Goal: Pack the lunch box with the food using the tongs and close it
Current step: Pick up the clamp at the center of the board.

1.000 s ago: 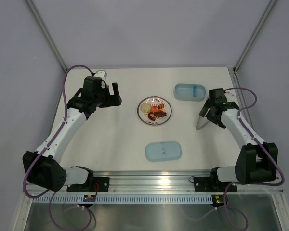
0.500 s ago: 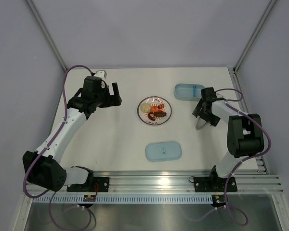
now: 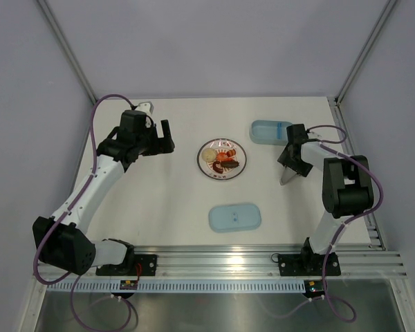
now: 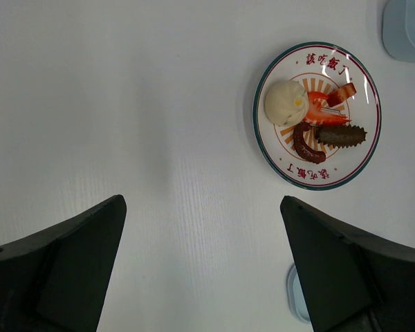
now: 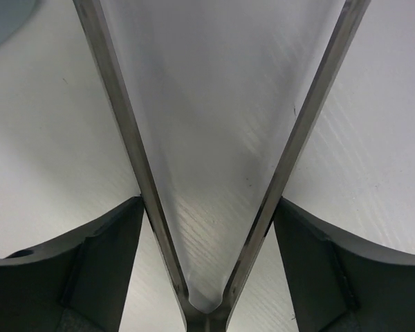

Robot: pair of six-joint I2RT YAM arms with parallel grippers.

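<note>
Tongs (image 3: 286,178) straddled for pickup; box (image 3: 272,131) not yet packed.
They lie flat on the bench (image 3: 166,200), right of the plate (image 4: 263,149) and just in front of the open box, whose lid (image 3: 234,216) lies well apart nearer the arms. The right gripper (image 5: 209,204) spans the V near its joined end, a finger against each arm, probably so a squeeze can work them; I cannot tell whether it grips yet. The left gripper (image 4: 202,202) hangs wide open and empty left of the plate, out of the way. The food (image 4: 318,121) is on the plate.

1 high overhead view, 2 downward wrist close-ups
</note>
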